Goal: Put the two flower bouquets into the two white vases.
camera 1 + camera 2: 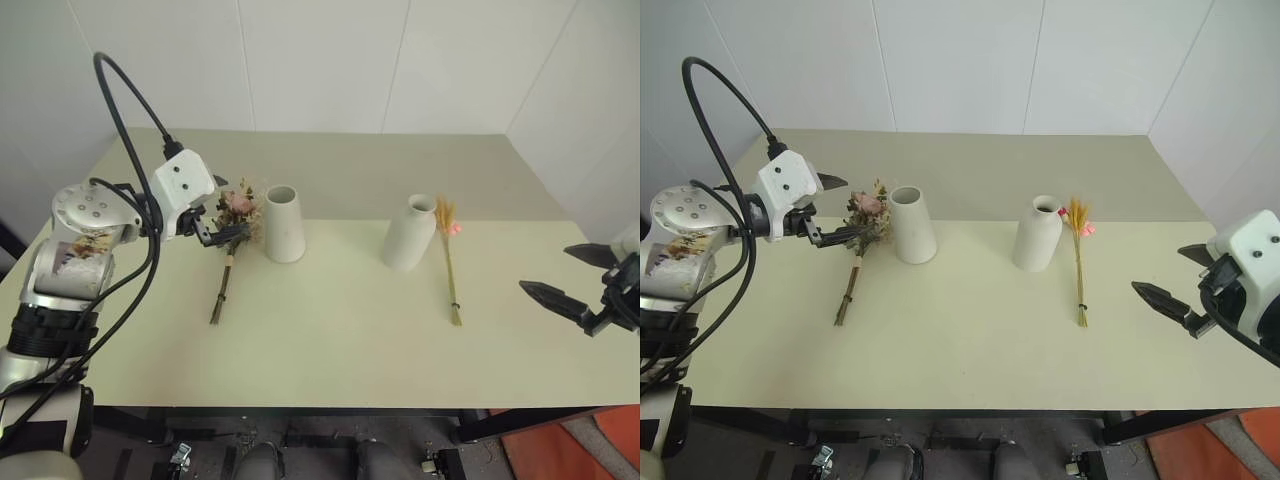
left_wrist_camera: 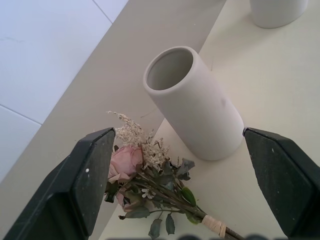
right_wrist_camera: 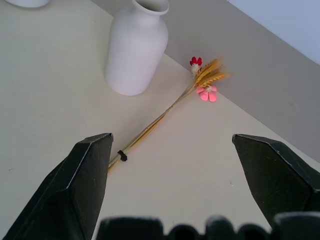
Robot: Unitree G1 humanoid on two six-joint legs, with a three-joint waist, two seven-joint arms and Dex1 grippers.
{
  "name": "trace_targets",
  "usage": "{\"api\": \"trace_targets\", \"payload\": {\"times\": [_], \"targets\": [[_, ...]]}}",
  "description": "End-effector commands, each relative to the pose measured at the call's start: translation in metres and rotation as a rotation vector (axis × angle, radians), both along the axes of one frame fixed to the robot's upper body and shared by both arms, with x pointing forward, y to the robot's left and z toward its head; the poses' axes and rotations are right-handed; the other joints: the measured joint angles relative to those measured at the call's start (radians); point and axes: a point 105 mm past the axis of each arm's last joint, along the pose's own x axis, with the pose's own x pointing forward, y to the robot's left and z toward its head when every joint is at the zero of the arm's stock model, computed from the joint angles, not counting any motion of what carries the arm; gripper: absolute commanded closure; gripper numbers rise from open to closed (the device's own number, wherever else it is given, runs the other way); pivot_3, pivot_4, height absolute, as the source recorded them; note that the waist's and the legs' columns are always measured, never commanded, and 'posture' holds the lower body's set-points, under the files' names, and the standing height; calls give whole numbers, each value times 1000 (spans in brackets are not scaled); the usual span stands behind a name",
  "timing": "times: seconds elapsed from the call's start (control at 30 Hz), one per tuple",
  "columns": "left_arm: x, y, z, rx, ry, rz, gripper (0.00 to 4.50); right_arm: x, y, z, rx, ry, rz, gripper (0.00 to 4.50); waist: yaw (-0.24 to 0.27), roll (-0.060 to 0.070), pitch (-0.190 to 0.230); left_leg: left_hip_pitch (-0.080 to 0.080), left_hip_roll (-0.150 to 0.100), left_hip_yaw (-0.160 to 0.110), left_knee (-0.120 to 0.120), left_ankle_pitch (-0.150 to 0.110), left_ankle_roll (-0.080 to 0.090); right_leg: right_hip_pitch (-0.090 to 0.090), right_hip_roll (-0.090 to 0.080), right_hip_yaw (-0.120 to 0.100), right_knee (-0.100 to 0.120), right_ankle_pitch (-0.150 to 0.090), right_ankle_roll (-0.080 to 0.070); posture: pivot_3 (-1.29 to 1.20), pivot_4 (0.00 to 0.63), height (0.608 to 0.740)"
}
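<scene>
A bushy bouquet (image 1: 238,208) with a pink bloom lies on the table, its dark stems pointing toward the front edge. Just right of it stands a tapered white vase (image 1: 284,225). My left gripper (image 1: 222,210) hovers open over the bouquet's head, and nothing is between its fingers (image 2: 87,185). Farther right stands a bottle-shaped white vase (image 1: 409,232). A slim golden wheat-like bouquet (image 1: 450,262) with a small pink-red flower lies flat beside it. My right gripper (image 1: 545,268) hangs open and holds nothing, off to the right of that bunch near the table's right edge.
The pale green table (image 1: 340,345) stands against a white wall, and bare surface lies between the vases and the front edge. A thick black cable (image 1: 125,130) loops above my left arm. Something orange (image 1: 620,440) lies on the floor at the front right.
</scene>
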Motion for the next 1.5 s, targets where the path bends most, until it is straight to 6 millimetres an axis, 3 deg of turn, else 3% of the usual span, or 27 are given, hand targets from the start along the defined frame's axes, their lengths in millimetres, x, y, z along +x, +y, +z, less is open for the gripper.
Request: {"api": "trace_targets", "payload": {"times": [0.03,0.27,0.4,0.67,0.8,0.9,1.07,1.3,1.5], "targets": [[-5,-5,11,-4,-42,-23,49,5,0,9,-18,-31,-15,0,-1,0,0,0,0,0,0,0,0,0,0,0,0,0,0,0,150,740],[-3,-6,11,-6,-42,-27,49,22,7,8,-19,-23,26,0,-1,0,0,0,0,0,0,0,0,0,0,0,0,0,0,0,150,740],[-3,-16,11,-21,-35,-60,49,45,18,-2,18,44,58,0,-6,0,0,0,0,0,0,0,0,0,0,0,0,0,0,0,150,740],[2,-25,8,4,-23,-85,49,123,22,-23,95,292,-80,0,-30,1,1,0,0,1,0,0,0,-1,0,1,0,1,-2,0,150,740],[2,-37,11,-9,-25,-132,49,150,25,-20,164,373,-116,0,-28,1,1,-3,0,0,-1,0,0,-4,0,0,0,1,-3,0,150,740],[2,-40,13,-13,-30,-142,49,169,24,-30,134,435,-173,0,-28,1,1,-5,0,0,-1,0,0,-5,0,0,0,2,-3,0,150,740],[1,-35,6,3,-17,-127,49,180,28,-46,107,516,-191,0,-28,1,1,-6,0,-1,-1,0,0,-6,0,-1,0,2,-3,0,150,740],[-1,-33,-1,0,0,-117,49,181,36,-70,69,604,-165,0,-31,2,1,-5,-1,-1,-1,0,0,-6,0,-1,1,2,-3,0,150,740],[-2,-32,-3,-4,2,-106,0,182,35,-75,55,614,-183,1858,-35,2,1,-5,0,-1,-1,0,0,-6,0,-1,1,2,-3,0,150,740]]}}
